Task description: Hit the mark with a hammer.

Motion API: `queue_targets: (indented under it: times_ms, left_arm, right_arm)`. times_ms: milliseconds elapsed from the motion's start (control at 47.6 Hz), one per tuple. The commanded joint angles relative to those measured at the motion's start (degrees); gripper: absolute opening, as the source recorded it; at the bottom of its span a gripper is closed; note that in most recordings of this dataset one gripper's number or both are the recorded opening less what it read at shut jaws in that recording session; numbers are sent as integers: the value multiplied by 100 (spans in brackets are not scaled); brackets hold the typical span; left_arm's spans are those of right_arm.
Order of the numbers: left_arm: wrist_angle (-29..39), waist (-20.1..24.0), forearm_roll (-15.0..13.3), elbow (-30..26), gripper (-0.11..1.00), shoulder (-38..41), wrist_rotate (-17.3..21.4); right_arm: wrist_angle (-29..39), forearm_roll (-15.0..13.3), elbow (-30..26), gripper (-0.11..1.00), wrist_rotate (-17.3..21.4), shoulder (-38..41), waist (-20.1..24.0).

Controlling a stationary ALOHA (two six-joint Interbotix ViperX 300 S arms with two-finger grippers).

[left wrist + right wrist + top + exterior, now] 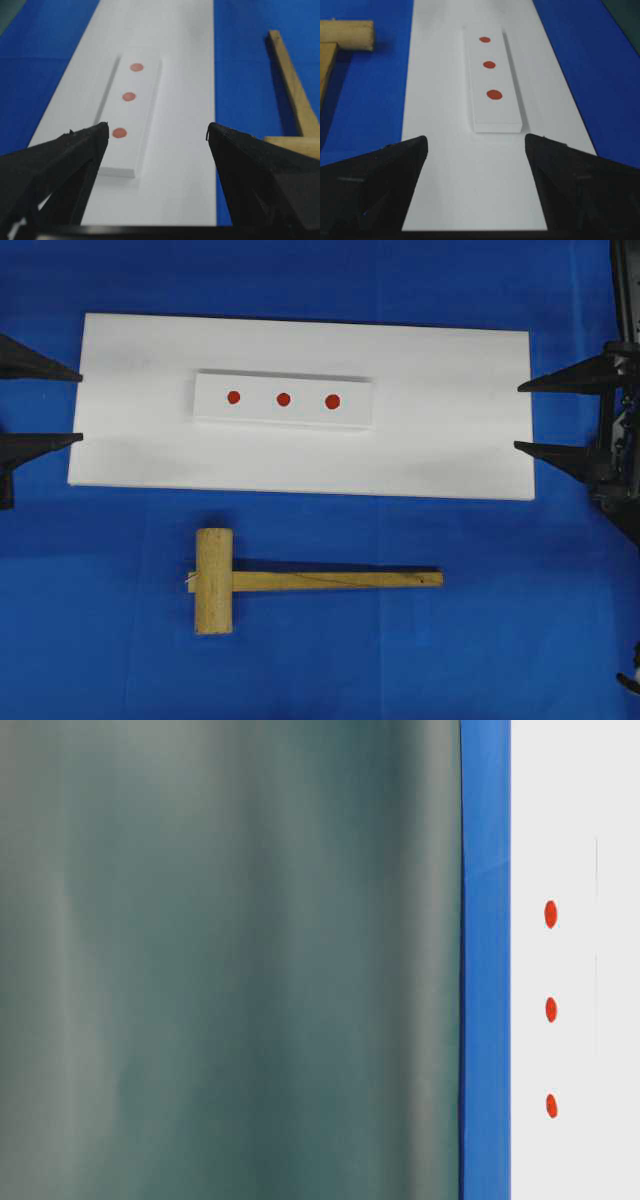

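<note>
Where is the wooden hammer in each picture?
Overhead: hammer lies on the blue cloth below the white board, head left.
Table-level: not in it.
Left wrist: handle at the right edge.
Right wrist: head at the top left.
Shared landmark: the three red dots.

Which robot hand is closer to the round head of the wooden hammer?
Left. The left end effector sits at the white board's left end, on the light wooden hammer's cylindrical head side; the right end effector is beyond the handle's far tip.
</note>
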Motion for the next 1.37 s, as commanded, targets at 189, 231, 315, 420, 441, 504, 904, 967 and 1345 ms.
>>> queue_targets:
  times_ms: [189,231,315,420,441,504,904,967,1345]
  left_arm:
    - [-18,-53,9,35,77,-35,9]
    - [-18,-53,9,53,77,-26,9]
    - [-18,-53,9,53,77,-35,9]
    - [-18,-53,9,62,77,-35,9]
    - [-18,-53,9,53,77,-35,9]
    - [-18,-53,9,53,77,-26,9]
    - [-18,-53,9,62,77,-35,9]
    - [-18,-53,9,62,77,-35,0]
    - [-18,-53,9,62,77,-35,9]
  right_arm:
    - [-26,9,-62,71,9,62,-9]
    - [-26,9,-62,71,9,62,-9]
    - [-35,0,-62,71,9,70,-9]
    - [-35,0,-62,71,9,70,-9]
    - [-26,0,-62,71,9,62,-9]
    - [-26,0,-62,71,9,62,-9]
    - [-35,0,-62,71,9,70,-9]
    - [-35,0,-62,71,9,70,-9]
    - [-35,-9,-62,71,9,62,0]
